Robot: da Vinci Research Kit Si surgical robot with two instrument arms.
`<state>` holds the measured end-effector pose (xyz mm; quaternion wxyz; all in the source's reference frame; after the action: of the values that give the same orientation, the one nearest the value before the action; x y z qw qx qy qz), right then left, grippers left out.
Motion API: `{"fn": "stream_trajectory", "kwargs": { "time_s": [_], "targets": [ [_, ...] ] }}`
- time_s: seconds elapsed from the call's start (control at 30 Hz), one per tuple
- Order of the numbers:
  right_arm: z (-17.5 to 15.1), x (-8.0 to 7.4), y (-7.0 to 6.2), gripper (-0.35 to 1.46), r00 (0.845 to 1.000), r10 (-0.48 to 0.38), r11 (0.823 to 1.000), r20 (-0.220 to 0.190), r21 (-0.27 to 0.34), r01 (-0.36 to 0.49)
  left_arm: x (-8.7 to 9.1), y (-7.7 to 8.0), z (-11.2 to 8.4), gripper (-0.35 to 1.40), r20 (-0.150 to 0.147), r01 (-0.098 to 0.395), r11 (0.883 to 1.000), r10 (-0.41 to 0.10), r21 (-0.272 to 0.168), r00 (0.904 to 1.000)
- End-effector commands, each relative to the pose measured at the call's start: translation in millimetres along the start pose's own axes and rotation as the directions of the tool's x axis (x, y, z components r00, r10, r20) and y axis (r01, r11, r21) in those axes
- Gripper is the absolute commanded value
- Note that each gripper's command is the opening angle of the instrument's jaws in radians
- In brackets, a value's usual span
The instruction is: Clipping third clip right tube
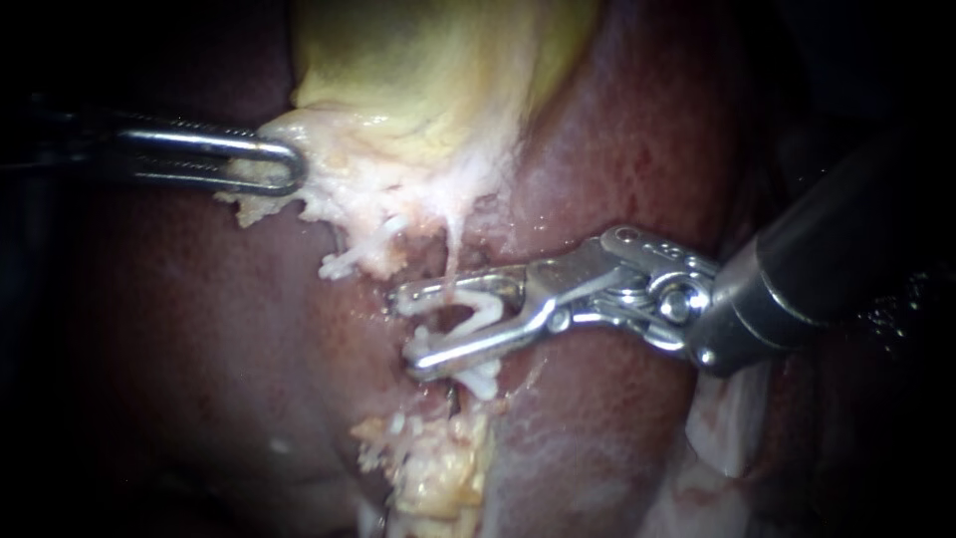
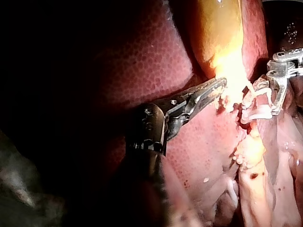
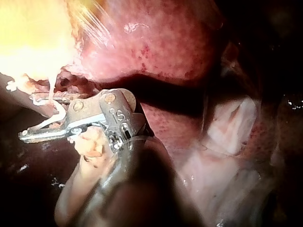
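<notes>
The right instrument's jaws stand wide apart at the centre of the endoscope view, each pressed against one leg of a white clip that lies spread in a V between them. The shaft comes in from the right edge. A thin pale tube, the right tube, drops from the frayed tissue above and passes between the two jaws, inside the mouth of the clip. The clip has not closed on it.

Just below the lower jaw sits a second white piece, ribbed like a clip. Another lies to the left, under the pale fringe. Whether either one grips a tube cannot be told.

The left instrument enters from the left edge in the upper left of the frame. Its looped jaws lie together on the pale lower fringe of the gallbladder, which fills the top centre, yellow and glossy. Dark red liver surrounds everything, and a clump of yellowish fat sits at the bottom centre.

In the right wrist view the clip curves between the spread jaws with the tube crossing it. In the left wrist view the left instrument's tip meets the pale fringe beside the gallbladder.
</notes>
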<state>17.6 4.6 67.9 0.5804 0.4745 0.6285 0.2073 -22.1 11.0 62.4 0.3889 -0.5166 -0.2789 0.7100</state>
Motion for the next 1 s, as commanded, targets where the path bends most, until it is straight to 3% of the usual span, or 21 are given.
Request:
{"fn": "stream_trajectory", "kwargs": {
  "time_s": [0.03,0.2,0.43,0.77,1.0],
  "targets": [
    [0.0,0.4,0.0,0.47,1.0,0.001,1.0,-0.006,0.002,-0.001,0.0,0.0,0.0,-0.35,0.0,0.0,1.0,0.0,0.0,1.0],
    [-0.2,1.4,-0.1,0.47,1.0,0.006,1.0,-0.017,-0.004,-0.006,0.0,0.0,0.0,-0.35,0.0,0.0,1.0,0.0,0.0,1.0],
    [-0.3,1.7,-0.5,0.46,1.0,0.008,1.0,-0.019,-0.005,-0.008,0.0,0.0,0.0,-0.35,0.0,0.0,1.0,0.0,0.0,1.0],
    [-0.3,3.7,-3.2,0.45,0.999,0.023,1.0,-0.024,0.006,-0.022,0.0,-0.1,0.0,-0.35,0.0,0.0,1.0,0.0,0.0,1.0],
    [0.0,4.6,-4.2,0.42,0.999,0.028,1.0,-0.026,0.008,-0.028,0.0,-0.1,0.0,-0.35,0.0,0.0,1.0,0.0,-0.001,1.0]
  ]
}}
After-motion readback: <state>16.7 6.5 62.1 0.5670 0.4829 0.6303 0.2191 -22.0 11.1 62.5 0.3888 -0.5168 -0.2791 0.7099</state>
